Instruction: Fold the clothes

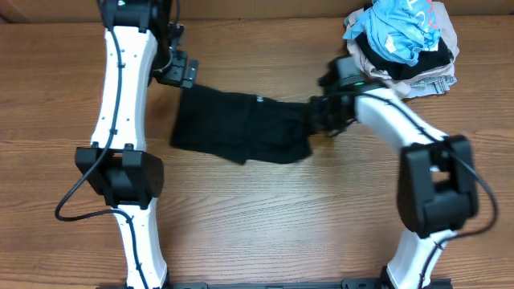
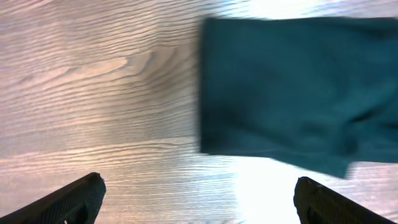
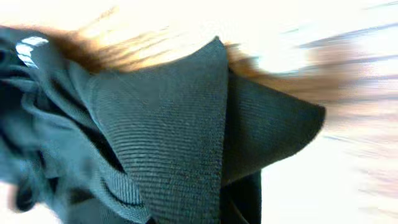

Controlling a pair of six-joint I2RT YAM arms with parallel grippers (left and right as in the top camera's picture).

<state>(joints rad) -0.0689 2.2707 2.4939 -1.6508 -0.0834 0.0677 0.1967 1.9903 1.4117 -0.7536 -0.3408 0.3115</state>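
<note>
Your left gripper (image 2: 199, 183) gapes wide and empty, with the black garment (image 2: 292, 93) just ahead. Your right gripper (image 1: 320, 114) is gripping it.

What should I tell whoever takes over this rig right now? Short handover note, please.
Left gripper: open, empty, over bare table beside the black garment.
Right gripper: at the garment's opposite end, fabric bunched against it; jaws gripping it.
Garment lies rumpled mid-table; pile of clothes sits at the far right corner.
Done: no finished fold visible.
Left: fold this garment, then the pile.
</note>
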